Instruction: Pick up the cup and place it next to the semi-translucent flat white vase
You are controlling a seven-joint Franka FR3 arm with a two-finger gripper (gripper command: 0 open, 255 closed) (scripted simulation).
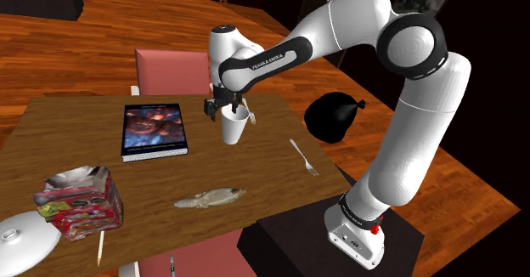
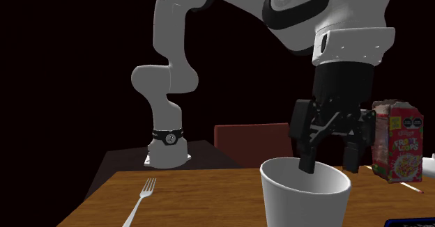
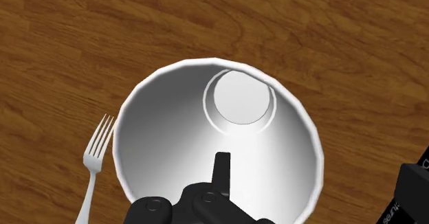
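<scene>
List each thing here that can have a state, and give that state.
cup: upright, empty, mouth up.
hand: open, one finger inside the cup, the other outside its rim.
fork: lying flat on the table.
book: closed, lying flat.
cereal box: standing upright.

You see the wooden table [image 1: 255, 161] evenly lit in the shoulder view, the room's far corners dim. Behind the arm [image 2: 164, 86] lies a black area. Inside the cup [image 3: 158, 140] the wall shades grey, whitening toward the base.
</scene>
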